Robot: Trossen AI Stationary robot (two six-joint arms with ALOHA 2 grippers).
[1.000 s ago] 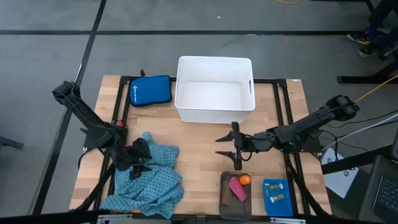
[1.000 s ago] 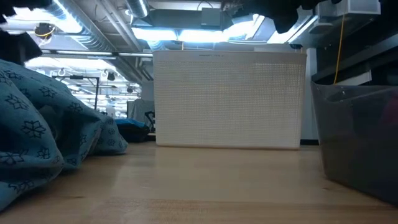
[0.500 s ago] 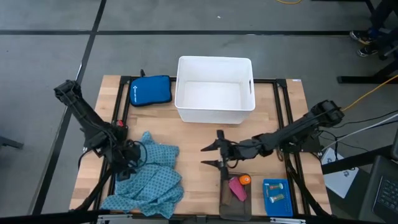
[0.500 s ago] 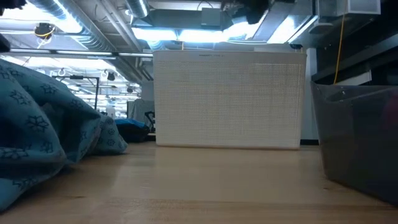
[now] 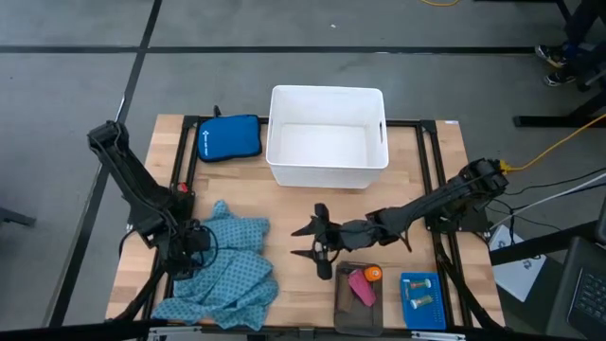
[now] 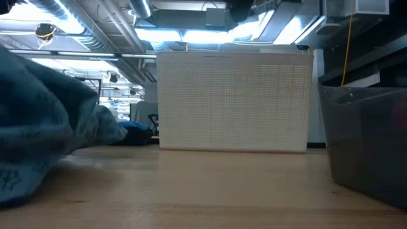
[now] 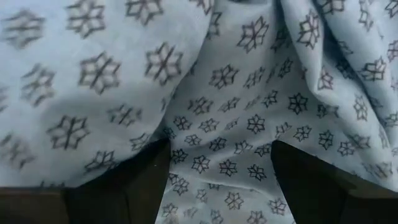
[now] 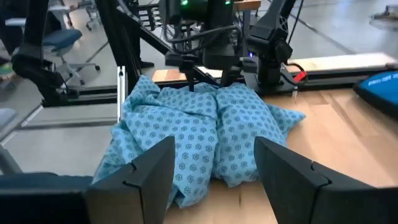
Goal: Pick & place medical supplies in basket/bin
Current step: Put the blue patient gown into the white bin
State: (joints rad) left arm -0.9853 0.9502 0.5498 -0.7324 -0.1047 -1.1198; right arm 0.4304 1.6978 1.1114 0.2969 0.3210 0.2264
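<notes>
I see my left end effector [image 5: 201,241] spread open, pressed into the teal cloth [image 5: 227,275]; my right end effector [image 5: 311,242], also open, faces it from nearby.

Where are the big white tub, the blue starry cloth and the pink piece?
white tub [image 5: 327,95]: high view, far rim.
blue starry cloth [image 5: 241,279]: high view, middle of the crumpled heap.
pink piece [image 5: 362,286]: high view, its middle.
</notes>
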